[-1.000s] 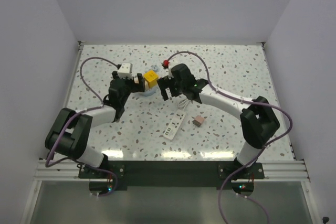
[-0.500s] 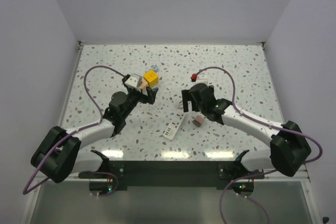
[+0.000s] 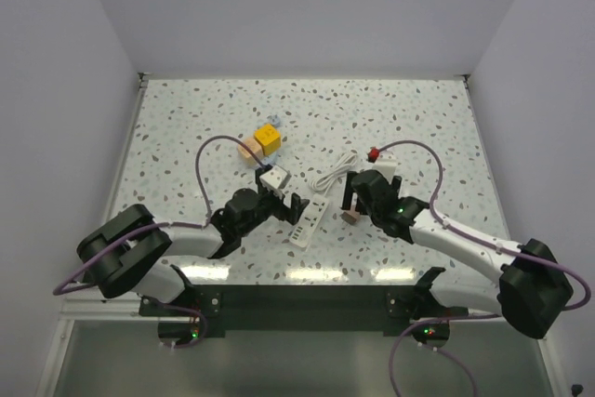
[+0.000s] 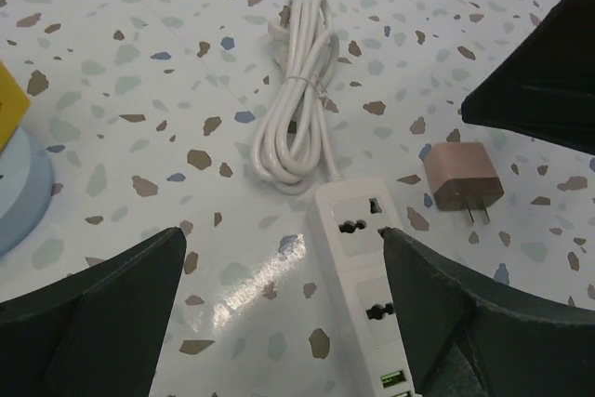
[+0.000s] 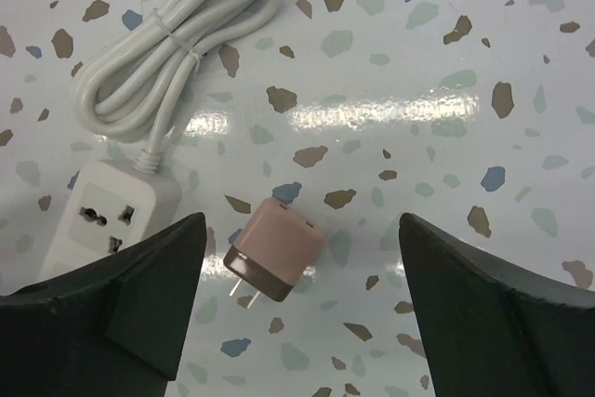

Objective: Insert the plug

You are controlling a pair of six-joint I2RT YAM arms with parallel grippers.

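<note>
Both arms have drawn back toward the near edge of the table. The left fingers [image 3: 286,204] have left the cubes and now hang low over the strip [image 3: 309,224]. The right fingers [image 3: 351,198] have come in over the plug [image 3: 350,217].

The left fingers are spread wide and hold nothing. In the left wrist view the cord end of the strip [image 4: 358,248] lies on the table between them, its sockets facing up. Its white cord [image 4: 297,104] lies ahead of them, tied in a coil. The plug [image 4: 462,177] lies ahead of one fingertip, just beside the strip and apart from it.

The right fingers are also wide open and empty. In the right wrist view the plug [image 5: 275,247] lies on its side on the table between them. It touches neither finger, and its two metal prongs point back toward the wrist. The end of the strip [image 5: 112,204] lies just ahead of the finger on that side, near the plug but not touching it. The cord [image 5: 177,44] is coiled farther ahead.

The yellow cube [image 3: 268,139] and the peach cube [image 3: 249,149] sit together well beyond the left fingers.
</note>
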